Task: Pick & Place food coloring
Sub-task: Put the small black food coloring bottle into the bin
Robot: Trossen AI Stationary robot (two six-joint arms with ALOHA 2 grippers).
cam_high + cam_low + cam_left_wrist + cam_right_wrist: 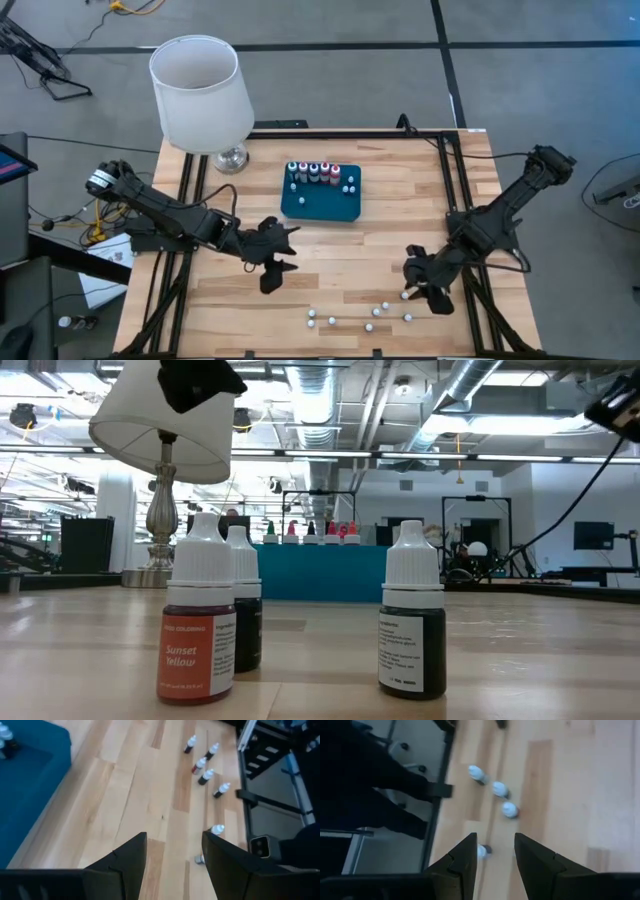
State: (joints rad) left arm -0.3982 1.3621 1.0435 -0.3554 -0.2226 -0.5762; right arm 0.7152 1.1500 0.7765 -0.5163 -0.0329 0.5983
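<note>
Hidden: labels of the distant bottles were unreadable from above; lamp [200, 92] base partly covered by its white shade.
Food coloring [360, 318]: small white-capped bottles, loose near the wooden worktop's [330, 250] front edge; 5 more stood on the teal tray [320, 205].
My left end effector [275, 262] hovered open over bare planks; my right end effector [425, 290] hovered open above the loose bottles.
</note>
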